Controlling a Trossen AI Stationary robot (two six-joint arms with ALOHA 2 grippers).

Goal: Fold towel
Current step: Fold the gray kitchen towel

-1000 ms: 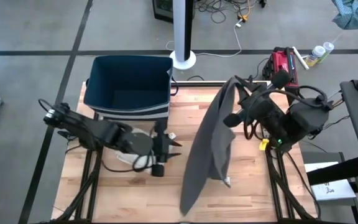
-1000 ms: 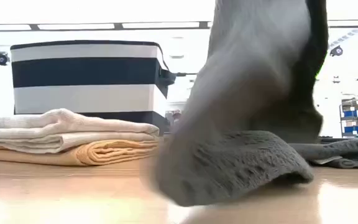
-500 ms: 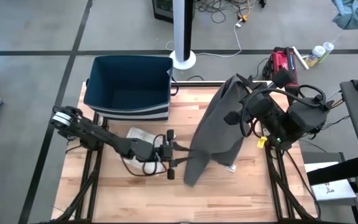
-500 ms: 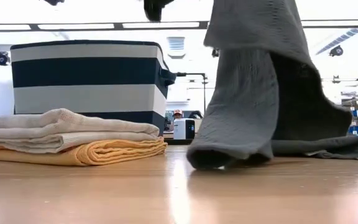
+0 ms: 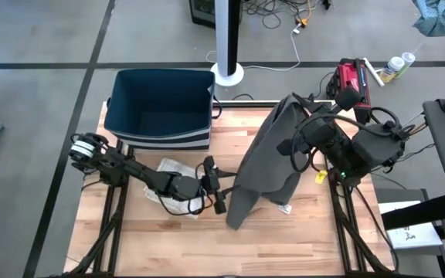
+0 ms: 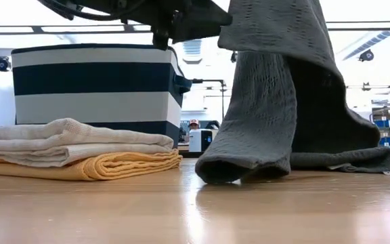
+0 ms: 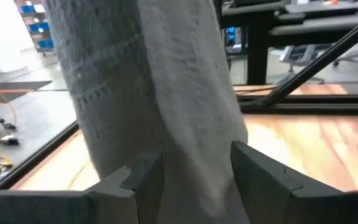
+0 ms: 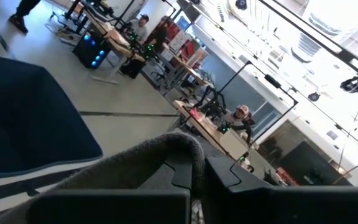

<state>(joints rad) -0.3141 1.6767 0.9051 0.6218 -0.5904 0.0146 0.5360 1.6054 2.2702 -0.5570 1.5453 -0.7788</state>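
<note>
A dark grey towel (image 5: 265, 162) hangs from my right gripper (image 5: 290, 116), which is held high over the table's far right and is shut on its top. The towel's lower end (image 6: 242, 169) rests bunched on the wood. My left gripper (image 5: 221, 188) reaches level from the table's left. It stands open with the towel's hanging left edge (image 7: 185, 124) between its fingers. In the low view, the left gripper (image 6: 181, 24) shows at the top, beside the cloth. My left gripper has the hanging cloth between its two spread fingers (image 7: 145, 180), coming level from the table's left; I cannot tell whether the pads touch it. My right gripper pinches a rolled top edge of the towel (image 8: 188, 146) between its shut fingers. The towel hangs below it, the lower end on the table.
A navy and white striped basket (image 5: 161, 108) stands at the far left of the table. A stack of folded cream and orange towels (image 6: 73, 156) lies in front of it, under my left arm. Bare wood (image 5: 300, 239) lies toward the near edge.
My left gripper has come down and gone right, toward the towel, tipping to level, and now has the towel's left edge between its fingers. The towel's lower part, which stretched toward the near edge, has swung back and settled bunched on the table.
</note>
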